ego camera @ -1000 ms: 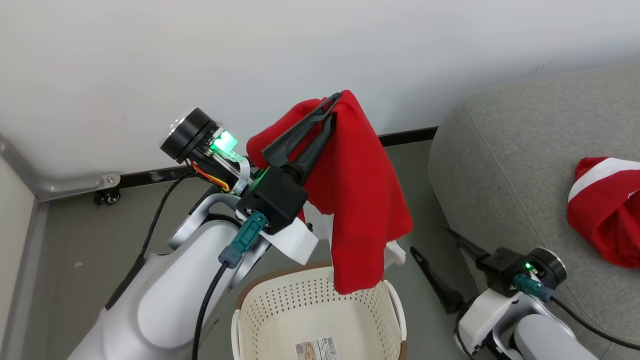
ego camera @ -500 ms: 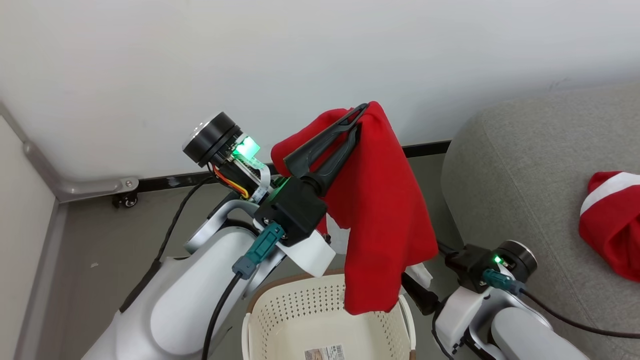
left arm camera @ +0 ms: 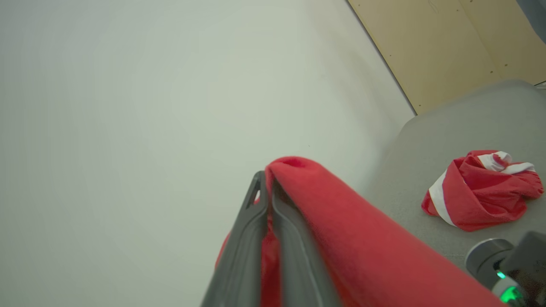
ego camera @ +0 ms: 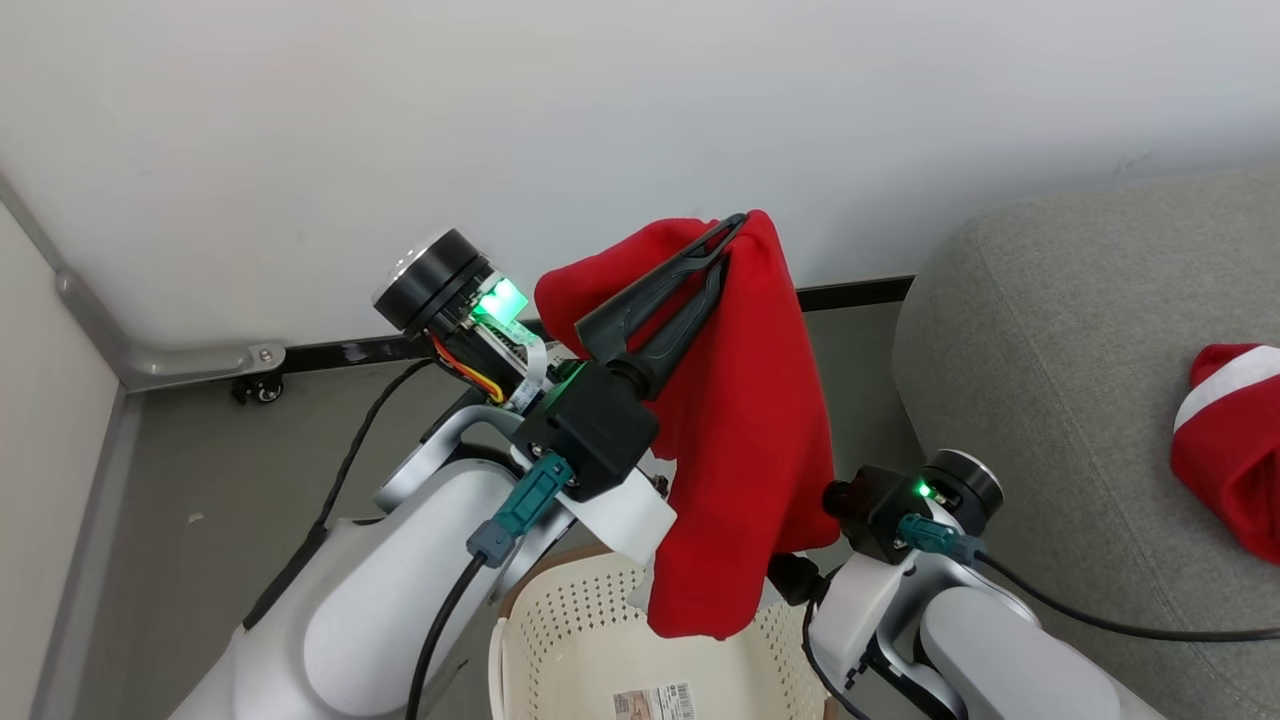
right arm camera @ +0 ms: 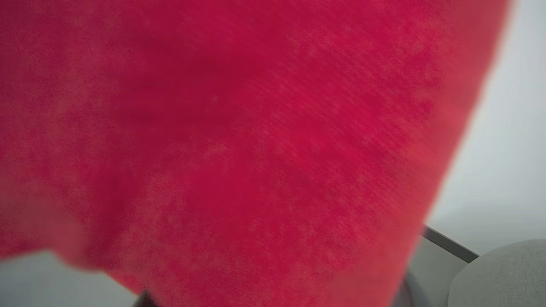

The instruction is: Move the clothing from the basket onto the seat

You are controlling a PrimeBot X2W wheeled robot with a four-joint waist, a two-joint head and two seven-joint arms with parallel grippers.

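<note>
While the clothing [ego camera: 750, 420] is clamped in the left gripper [ego camera: 730, 235], a swing over the seat [ego camera: 1050, 330] is called for.

The hanging red garment [ego camera: 745, 450], pinched in the left gripper [ego camera: 727, 245], curtains the far rim of the basket [ego camera: 560, 610] and hangs directly before the right arm [ego camera: 960, 620]. Rightward, the grey seat [ego camera: 1050, 330] offers bare cushion up to a second red garment [ego camera: 1235, 450] at its far right.

The right gripper [ego camera: 852, 506] moves in from 4 o'clock, its fingers now hidden behind the hanging red garment [ego camera: 745, 440]
</note>
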